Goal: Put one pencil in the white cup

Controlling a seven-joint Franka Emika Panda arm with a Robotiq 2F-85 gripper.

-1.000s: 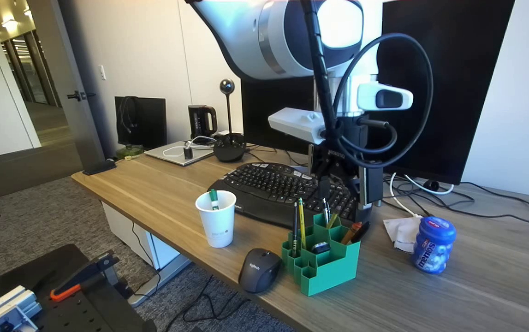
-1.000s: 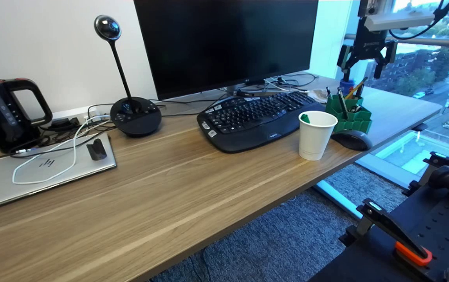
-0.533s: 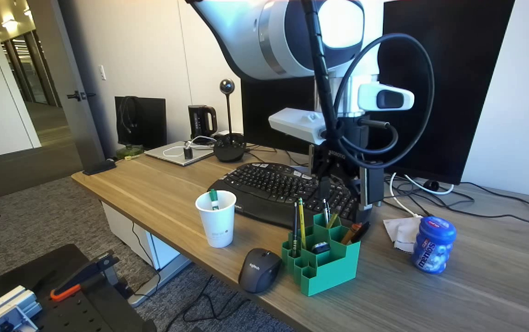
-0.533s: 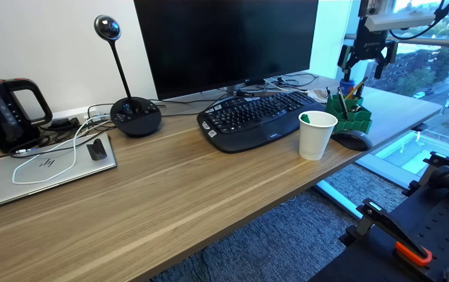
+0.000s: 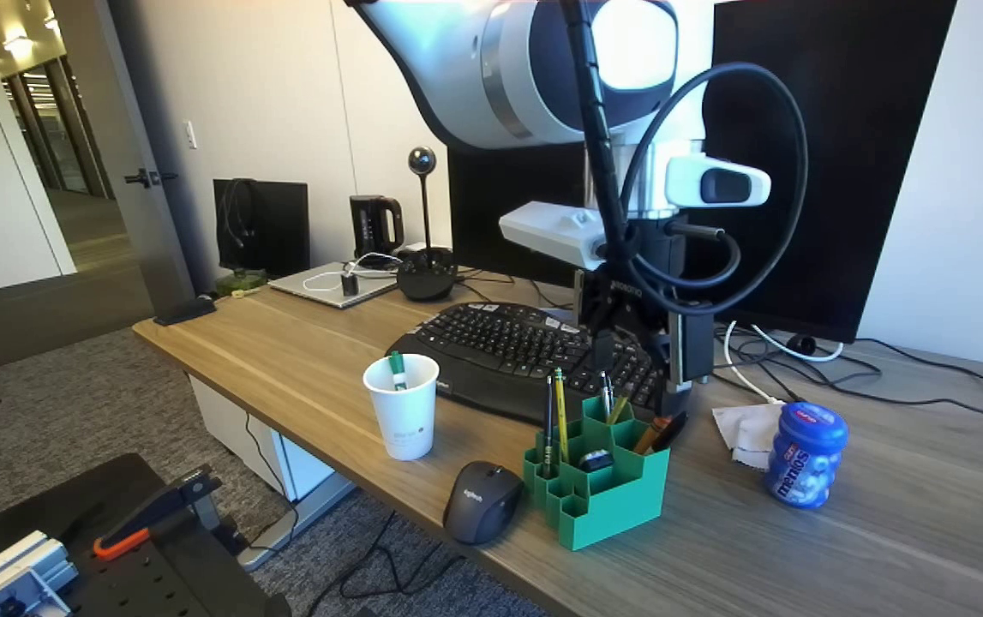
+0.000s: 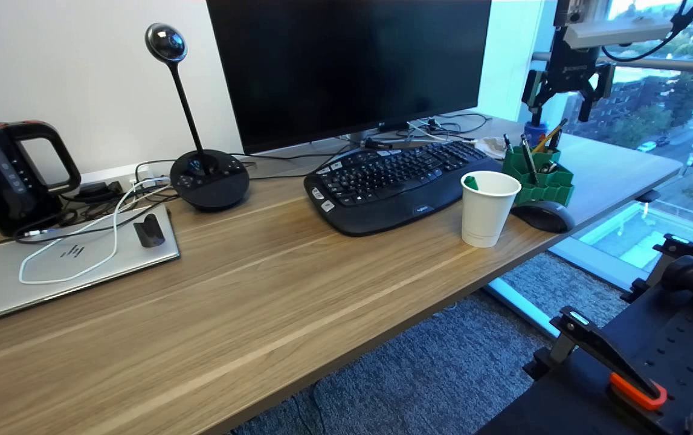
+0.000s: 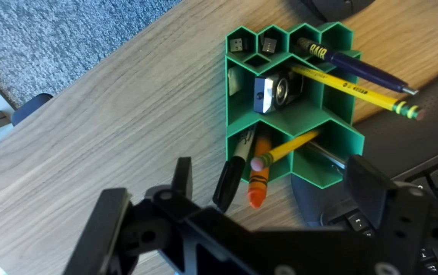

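Fingers (image 7: 182, 175) stand released and wide apart, and the gripper (image 7: 270, 173) hangs tips-down by the tall end of the green organiser (image 5: 615, 514); whether one tip touches the silver pen (image 7: 325, 153) near it I cannot tell. From the organiser, the long yellow pencil (image 7: 356, 90) slants out over the rim beside a dark-blue pen (image 7: 360, 68), while the short yellow pencil (image 7: 289, 147) rises from the silver pen's compartment and leans across the divider, its pink eraser over an orange crayon (image 7: 258, 185) and near a black-capped marker (image 7: 234, 170). Well apart from the fingers, the white cup (image 5: 405, 420), small print on its side, stands upright on the wooden desk (image 5: 285, 343), with a green-and-white pen (image 5: 398, 373) tilted inside. In an exterior view the dark mouse (image 5: 484, 506) lies between cup and organiser, the black keyboard (image 5: 508, 343) stretches behind them, and a blue Mentos tub (image 5: 808, 458) stands on the organiser's other side.
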